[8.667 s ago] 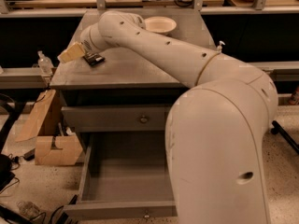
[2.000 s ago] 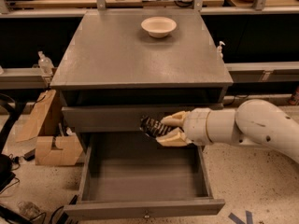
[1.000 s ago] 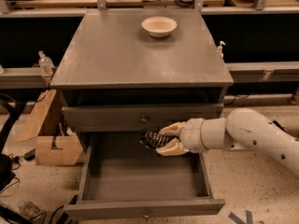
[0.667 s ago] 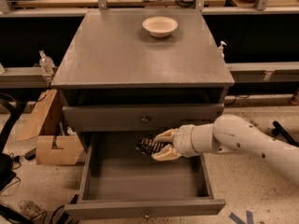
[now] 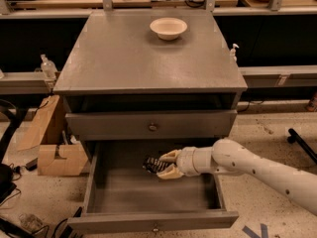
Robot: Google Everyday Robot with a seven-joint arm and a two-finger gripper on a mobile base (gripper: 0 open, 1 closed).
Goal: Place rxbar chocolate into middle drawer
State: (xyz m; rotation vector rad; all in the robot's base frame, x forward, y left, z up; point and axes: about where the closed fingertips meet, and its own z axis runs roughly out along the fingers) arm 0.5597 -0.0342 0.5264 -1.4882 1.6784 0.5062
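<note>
The middle drawer is pulled out wide, its grey inside showing. My gripper reaches in from the right, low over the drawer's back middle. It is shut on the rxbar chocolate, a small black bar with white print that sticks out to the left of the fingers. The bar hangs just above the drawer floor. The upper drawer front with its round knob is closed above the gripper.
A white round bowl sits at the back of the cabinet top. Cardboard boxes lie on the floor at the left. Dark cables lie at the lower left. A bottle stands on the left shelf.
My gripper has carried the bar from the cabinet top down in front of the cabinet and lowered it leftward into the open drawer.
</note>
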